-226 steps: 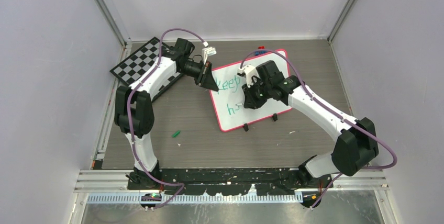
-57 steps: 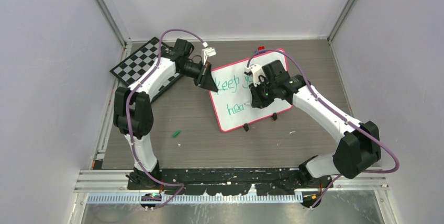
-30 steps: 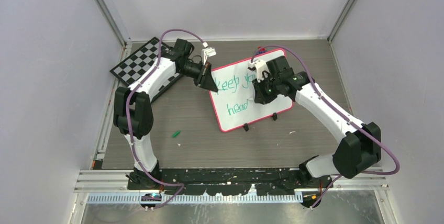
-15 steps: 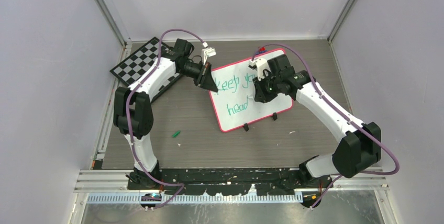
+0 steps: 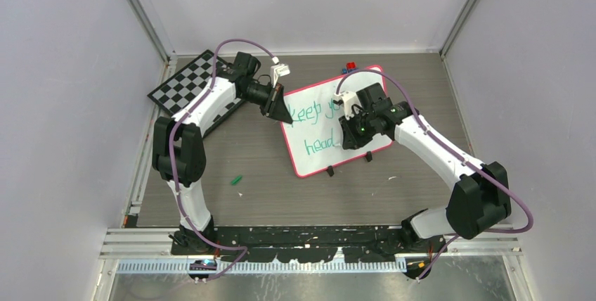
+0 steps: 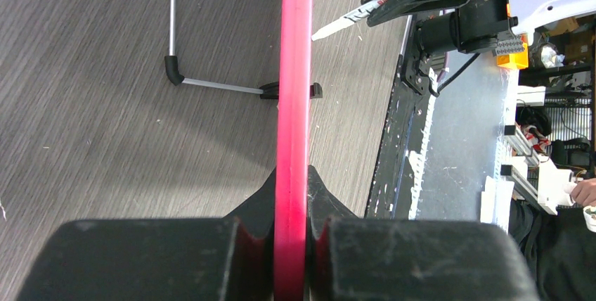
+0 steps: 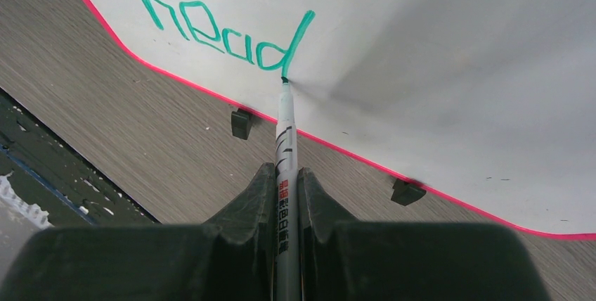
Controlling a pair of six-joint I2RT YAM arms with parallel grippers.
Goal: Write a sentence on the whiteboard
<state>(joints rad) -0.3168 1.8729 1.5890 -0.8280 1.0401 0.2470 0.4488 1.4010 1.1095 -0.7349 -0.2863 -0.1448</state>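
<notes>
Moved: right gripper [image 7: 284,174] has moved right along the lower line.
Grip: clenched on the marker [image 7: 285,129], barrel pointing straight away.
Tip: touching the foot of the "d" in "head", the sentence [image 7: 225,34] unfinished.
Ahead: blank whiteboard [image 7: 450,55] lies rightward of the tip.
Far: left gripper [image 6: 293,181] clamps the whiteboard's red rim.
</notes>
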